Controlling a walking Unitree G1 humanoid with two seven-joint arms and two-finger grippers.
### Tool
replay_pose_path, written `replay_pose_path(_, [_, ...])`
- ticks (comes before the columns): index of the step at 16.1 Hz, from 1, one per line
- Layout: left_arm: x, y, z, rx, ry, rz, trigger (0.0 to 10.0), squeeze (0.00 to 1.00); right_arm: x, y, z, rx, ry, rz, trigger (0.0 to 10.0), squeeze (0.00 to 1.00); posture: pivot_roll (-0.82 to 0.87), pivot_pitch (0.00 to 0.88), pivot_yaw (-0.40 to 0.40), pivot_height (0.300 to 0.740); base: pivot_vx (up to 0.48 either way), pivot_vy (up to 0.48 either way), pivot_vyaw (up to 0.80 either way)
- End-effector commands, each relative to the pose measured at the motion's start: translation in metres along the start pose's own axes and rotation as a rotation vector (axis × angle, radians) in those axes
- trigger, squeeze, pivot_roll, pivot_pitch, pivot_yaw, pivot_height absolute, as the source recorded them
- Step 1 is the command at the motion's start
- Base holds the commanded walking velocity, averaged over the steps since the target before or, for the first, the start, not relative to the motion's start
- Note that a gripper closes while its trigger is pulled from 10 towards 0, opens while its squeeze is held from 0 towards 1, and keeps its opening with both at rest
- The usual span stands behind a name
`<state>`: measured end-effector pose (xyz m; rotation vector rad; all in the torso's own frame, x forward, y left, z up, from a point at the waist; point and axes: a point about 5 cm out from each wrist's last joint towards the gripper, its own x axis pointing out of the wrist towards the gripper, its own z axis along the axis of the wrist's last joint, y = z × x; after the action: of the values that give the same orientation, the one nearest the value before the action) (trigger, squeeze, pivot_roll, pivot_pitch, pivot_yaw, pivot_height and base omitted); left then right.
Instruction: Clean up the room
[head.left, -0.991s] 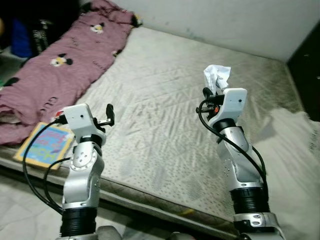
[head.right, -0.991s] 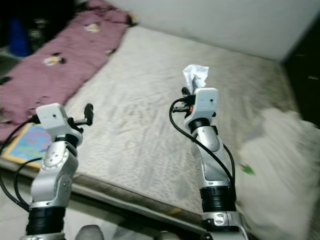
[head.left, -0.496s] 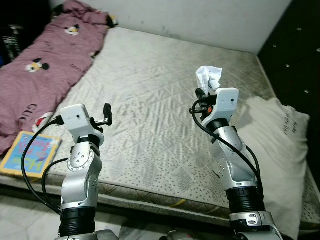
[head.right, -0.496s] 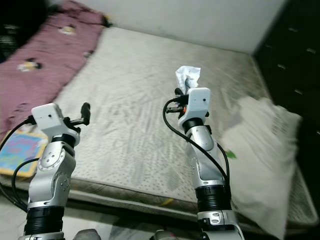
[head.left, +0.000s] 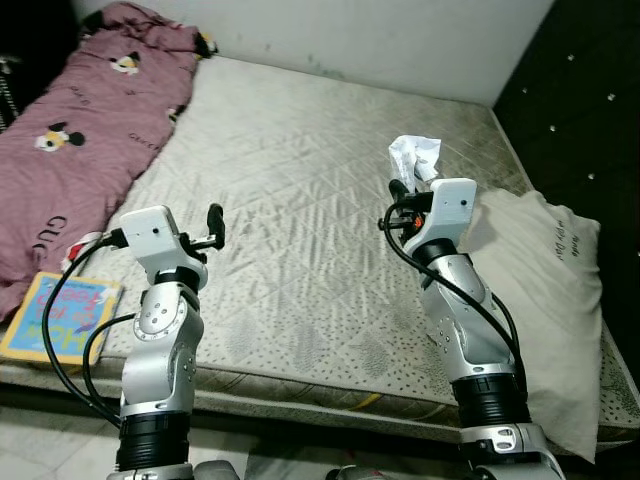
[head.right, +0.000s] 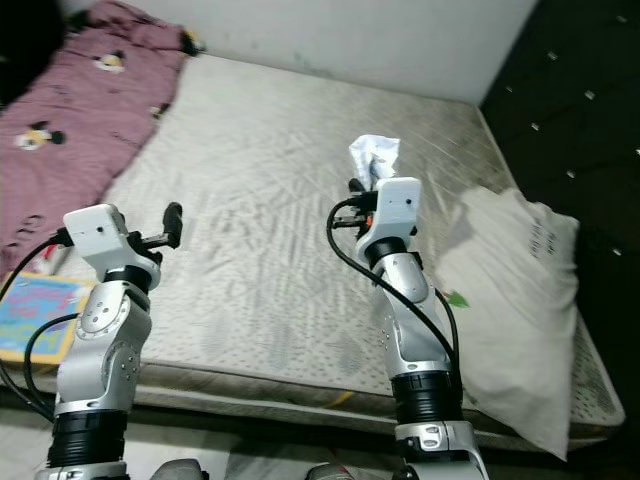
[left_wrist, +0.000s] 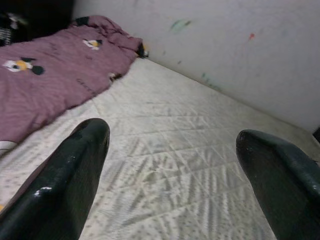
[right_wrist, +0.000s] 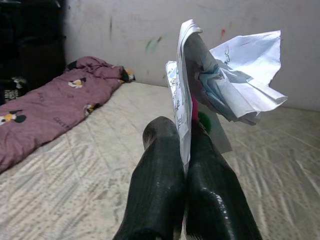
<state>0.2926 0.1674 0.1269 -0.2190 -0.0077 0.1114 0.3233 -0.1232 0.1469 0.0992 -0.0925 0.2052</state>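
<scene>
Crumpled white paper with printed text stood upright above the bare grey quilted mattress in the left eye view, pinched at its lower edge by the right claw, whose silver arm rose from the near edge of the bed. The left claw was raised over the near left part of the mattress, holding nothing. A maroon blanket with cartoon mouse prints lay along the left side of the bed, and a colourful children's book rested at the near left corner, just beside the blanket's end. A white pillow lay along the right edge, next to a dark studded wall panel.

The right eye view showed the same layout, with a small green patch on the pillow by its left edge.

In the left wrist view, the left claw's two black fingers were spread wide apart, with the mattress surface and the blanket visible between and beyond them, and a pale marked wall behind.

In the right wrist view, the right claw's fingers were pressed together on the paper, which fanned out above the fingertips; a bit of red and green showed in its folds.
</scene>
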Motion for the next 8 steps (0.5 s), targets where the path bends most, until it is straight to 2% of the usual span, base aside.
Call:
replay_pose_path(1, [0.0003, -0.0040, -0.0036, -0.002, 0.011, -0.012, 10.0, 0.00, 0.0013, -0.0044, 0.0005, -0.004, 0.010, -0.007, 10.0, 0.00, 0.08, 0.000, -0.115, 0.740, 0.000, 0.356, 0.00])
replay_pose_path(6, [0.0004, -0.0054, -0.0039, -0.004, 0.007, -0.018, 10.0, 0.00, 0.0017, -0.0043, -0.0011, -0.005, 0.019, 0.005, 10.0, 0.00, 0.08, 0.000, -0.118, 0.740, 0.000, 0.363, 0.00])
replay_pose_path(8, [0.0003, -0.0059, -0.0038, -0.004, 0.004, -0.021, 10.0, 0.00, 0.0019, -0.0038, -0.0021, -0.008, 0.025, 0.010, 10.0, 0.00, 0.08, 0.000, -0.119, 0.740, 0.000, 0.480, -0.63])
